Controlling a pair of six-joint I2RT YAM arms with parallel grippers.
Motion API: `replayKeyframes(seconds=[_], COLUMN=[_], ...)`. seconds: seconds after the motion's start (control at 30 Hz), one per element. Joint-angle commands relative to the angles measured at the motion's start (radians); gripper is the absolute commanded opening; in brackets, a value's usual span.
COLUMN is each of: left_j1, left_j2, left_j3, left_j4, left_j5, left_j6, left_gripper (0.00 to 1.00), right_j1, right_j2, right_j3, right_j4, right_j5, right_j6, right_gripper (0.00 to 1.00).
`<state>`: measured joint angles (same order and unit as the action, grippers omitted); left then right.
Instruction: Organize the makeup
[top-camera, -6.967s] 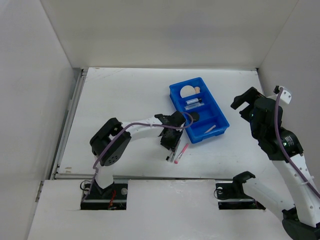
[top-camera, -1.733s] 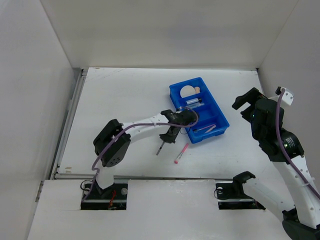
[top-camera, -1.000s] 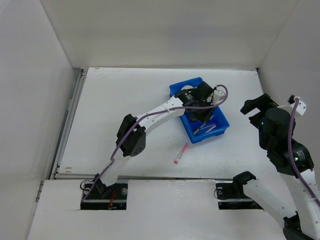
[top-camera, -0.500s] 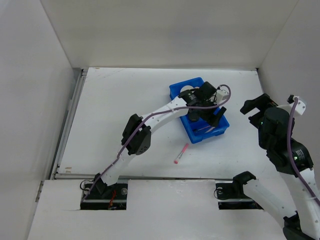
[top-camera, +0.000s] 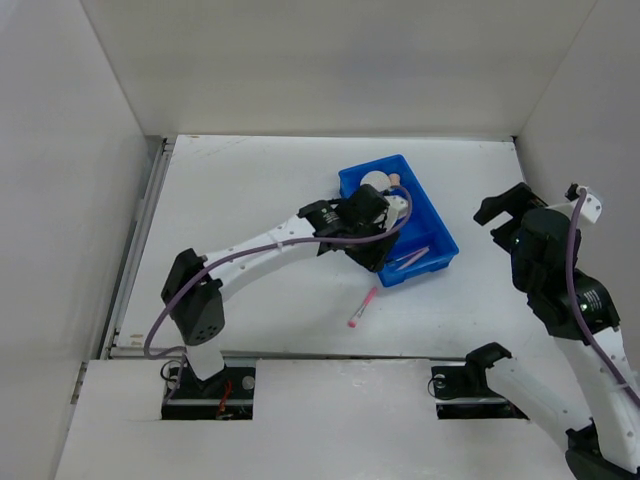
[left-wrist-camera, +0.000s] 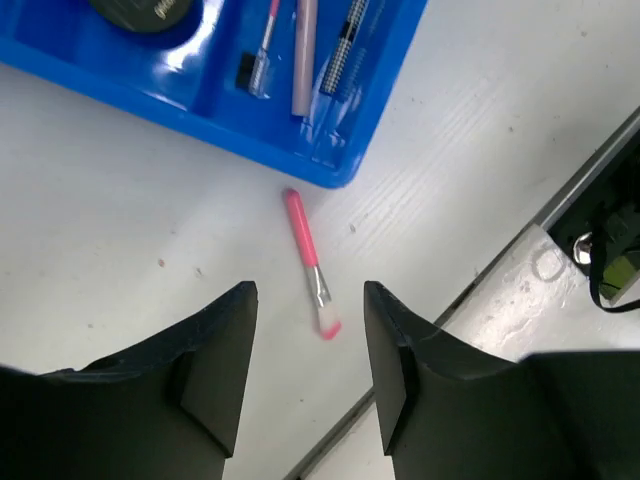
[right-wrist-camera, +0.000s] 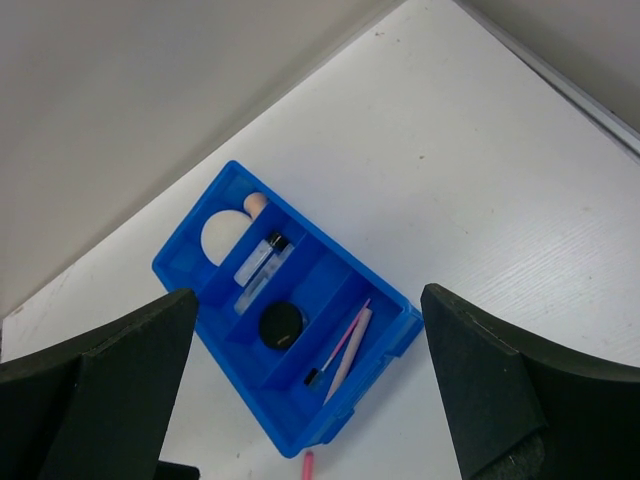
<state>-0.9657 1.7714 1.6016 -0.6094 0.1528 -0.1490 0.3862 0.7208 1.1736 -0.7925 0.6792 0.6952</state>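
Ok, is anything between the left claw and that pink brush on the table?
Nothing visible. The left claw is open above the pink brush, which lies alone on the table. The blue tray has its corner close beyond the handle end, not covering it.

No words or numbers can be read; the black compact (left-wrist-camera: 140, 8) in the blue tray (left-wrist-camera: 150, 90) bears small gold lettering, too blurred to make out
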Motion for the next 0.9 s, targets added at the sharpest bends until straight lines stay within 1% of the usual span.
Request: replayKeyframes(seconds=[0.0,0.07,0.1,0.13,0.17,0.2,0.23,0.3,0.33,0.37,0.4,0.53,0.6,0.77,0.8,0.87], left_j1=[-0.033,-0.033,-0.033,-0.042,-0.042,-0.053,-0.053,-0.082,-0.091,-0.091,-0.102,-0.111,-0.111,-0.111,-0.111,-0.111], left_j2=[-0.009,0.016,0.025,0.037,0.060,0.074,0.083,0.094,0.094,0.094,0.105,0.134,0.146,0.203,0.212,0.223], left_j3=[-0.126,-0.167,-0.181,-0.181,-0.181,-0.181,-0.181,-0.207,-0.232,-0.247,-0.259,-0.275,-0.275,-0.238,-0.238,-0.227], left_j4=[0.031,0.066,0.066,0.066,0.066,0.066,0.056,0.081,0.094,0.112,0.128,0.158,0.158,0.140,0.140,0.131], left_j5=[-0.027,-0.018,-0.034,-0.053,-0.067,-0.067,-0.100,-0.113,-0.142,-0.151,-0.160,-0.170,-0.170,-0.159,-0.159,-0.186], left_j6=[-0.066,-0.075,-0.089,-0.112,-0.112,-0.124,-0.133,-0.161,-0.173,-0.184,-0.195,-0.230,-0.230,-0.212,-0.212,-0.212], left_gripper=[0.44,0.47,0.50,0.67,0.72,0.73,0.73,0.69,0.66,0.62,0.56,0.45,0.42,0.38,0.36,0.33], right_j1=[-0.004,-0.004,-0.004,-0.004,-0.004,-0.004,-0.004,-0.004,-0.004,-0.004,-0.004,-0.004,-0.004,-0.004,-0.004,-0.004], right_j2=[0.020,0.041,0.042,0.042,0.042,0.042,0.042,0.042,0.032,0.032,0.032,0.032,0.032,0.032,0.032,0.023], right_j3=[-0.011,-0.011,-0.011,-0.011,-0.011,-0.011,-0.011,-0.011,-0.011,-0.011,-0.011,-0.011,-0.011,-0.011,-0.011,-0.011], right_j4=[0.082,0.093,0.093,0.093,0.093,0.093,0.093,0.093,0.093,0.084,0.084,0.084,0.084,0.084,0.084,0.084], right_j5=[-0.046,-0.067,-0.067,-0.067,-0.067,-0.067,-0.067,-0.067,-0.067,-0.058,-0.058,-0.058,-0.058,-0.058,-0.058,-0.058], right_j6=[0.003,0.003,0.003,0.003,0.003,0.003,0.003,0.003,0.003,0.003,0.003,0.003,0.003,0.003,0.003,0.003], right_gripper=[1.00,1.00,1.00,1.00,1.00,1.00,1.00,1.00,1.00,1.00,1.00,1.00,1.00,1.00,1.00,1.00])
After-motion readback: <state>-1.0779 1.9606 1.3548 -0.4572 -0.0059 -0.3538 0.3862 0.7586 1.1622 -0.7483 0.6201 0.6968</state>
